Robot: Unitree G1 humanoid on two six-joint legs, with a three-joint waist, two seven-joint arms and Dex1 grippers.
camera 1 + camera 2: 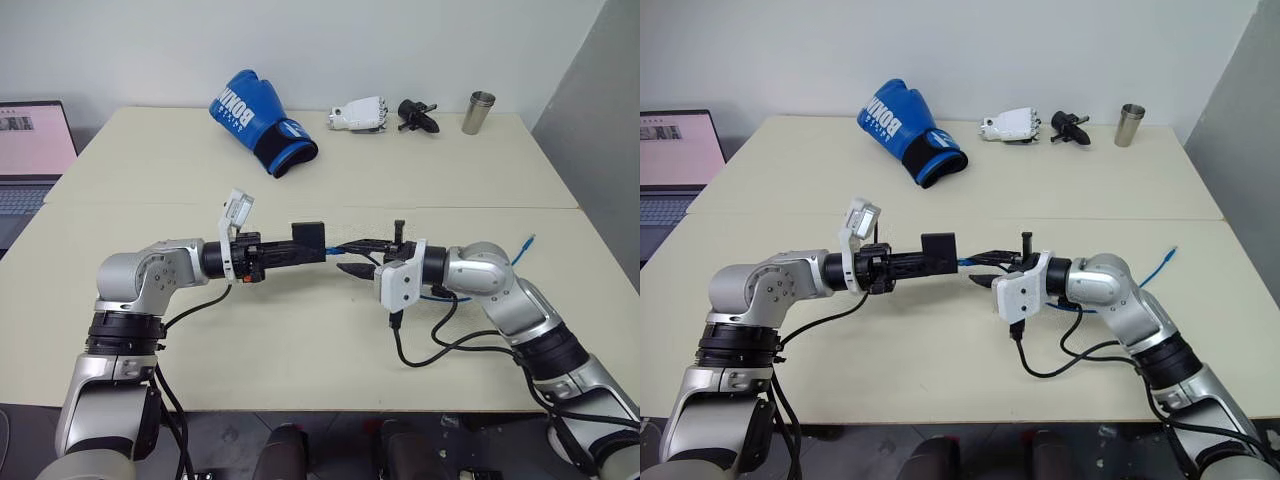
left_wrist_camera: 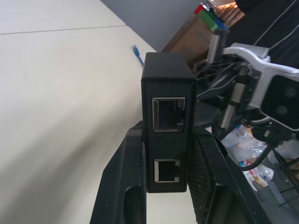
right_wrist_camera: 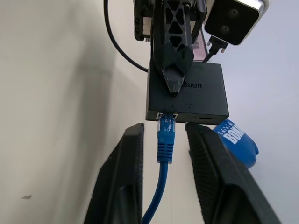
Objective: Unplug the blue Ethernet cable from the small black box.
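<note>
Above the counter [image 1: 300, 340], well back from its front edge, the left end effector [image 1: 290, 253] is clamped tight on the small black box [image 1: 309, 240]. The blue Ethernet cable [image 3: 164, 140] is plugged into the box, its plug between the right end effector's [image 1: 362, 256] parted fingers, which don't touch it.

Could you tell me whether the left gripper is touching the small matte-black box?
Touching: the left wrist view shows the left gripper clamping the small matte-black box on both sides.
</note>
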